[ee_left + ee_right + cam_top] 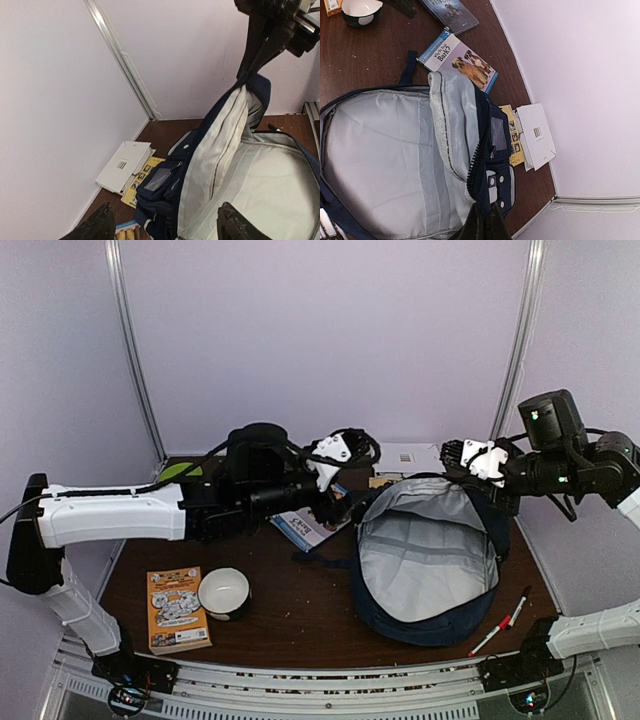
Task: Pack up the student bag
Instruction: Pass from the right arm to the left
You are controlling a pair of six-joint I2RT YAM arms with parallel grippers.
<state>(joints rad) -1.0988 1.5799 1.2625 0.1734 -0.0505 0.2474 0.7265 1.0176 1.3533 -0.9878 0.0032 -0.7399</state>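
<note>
Top: student bag [428,550] lies open, centre-right on tabletop [300,610]. Left wrist: left end effector [165,225] spread wide, empty, facing the opening. Right wrist: right end effector [485,222] pinches the bag's rim, propping it. Loading step; next, likely fetch the book [457,60].

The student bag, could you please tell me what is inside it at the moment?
Only grey lining shows inside the student bag; no items appear in the open compartment. What the front pocket holds is covered.
</note>
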